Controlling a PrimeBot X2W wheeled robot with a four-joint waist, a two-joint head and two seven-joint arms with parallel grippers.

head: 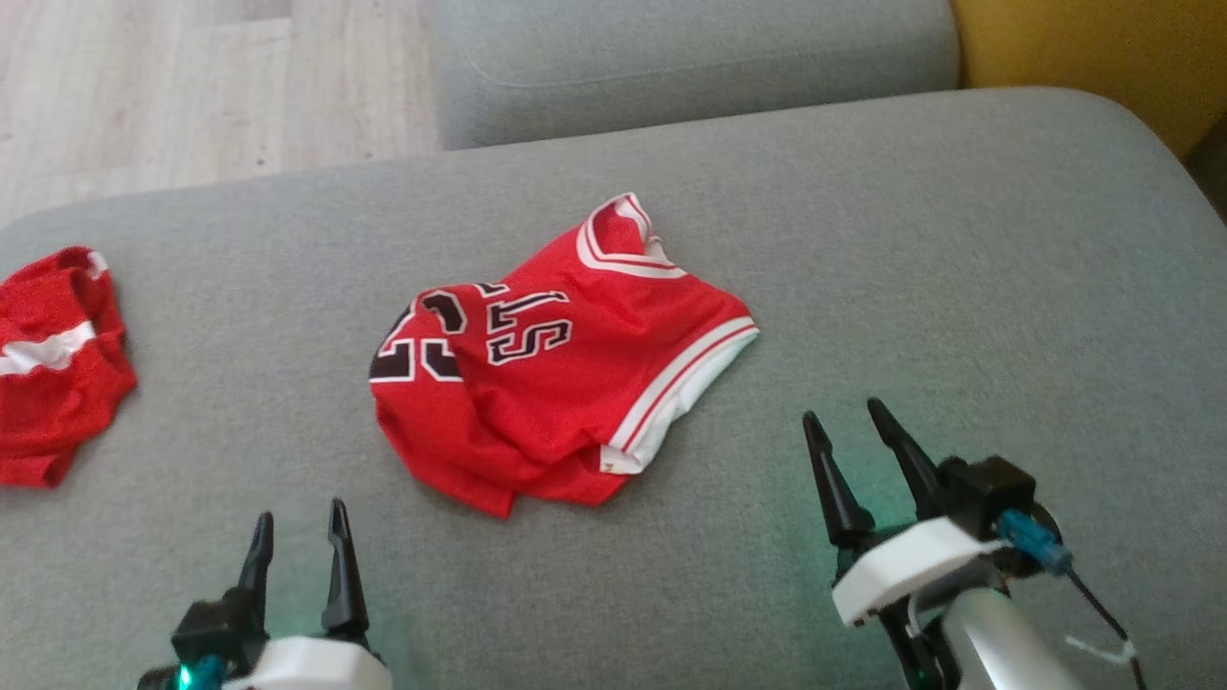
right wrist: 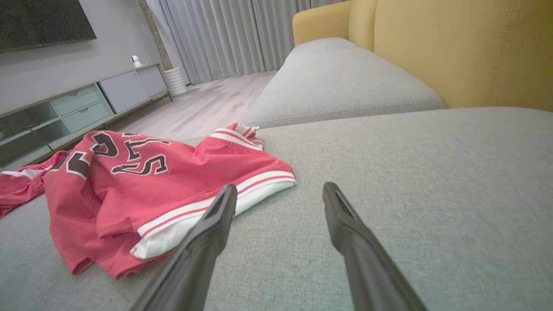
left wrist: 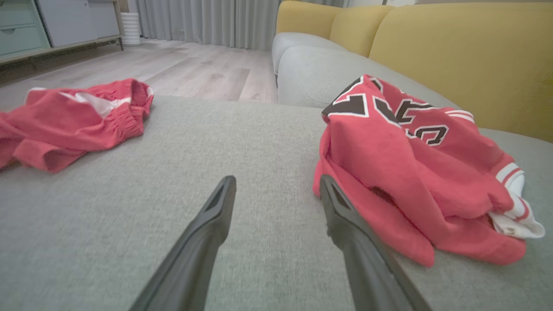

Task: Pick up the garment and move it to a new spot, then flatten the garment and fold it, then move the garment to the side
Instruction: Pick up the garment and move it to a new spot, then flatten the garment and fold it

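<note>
A red jersey with black-and-white lettering and white-red trim, the garment [head: 566, 374], lies crumpled in a heap at the middle of the grey sofa seat [head: 911, 240]. It also shows as the garment [left wrist: 414, 164] at the right of the left wrist view and the garment [right wrist: 151, 181] at the left of the right wrist view. My left gripper [head: 299, 522] stands open near the front edge, to the jersey's lower left, holding nothing. My right gripper [head: 845, 420] is open at the jersey's lower right, apart from it and empty.
A second red garment with a white stripe [head: 53, 374] lies bunched at the seat's far left. Another grey cushion [head: 690, 57] and wooden floor [head: 192, 86] lie beyond the seat. A yellow sofa back [right wrist: 466, 47] rises on the right.
</note>
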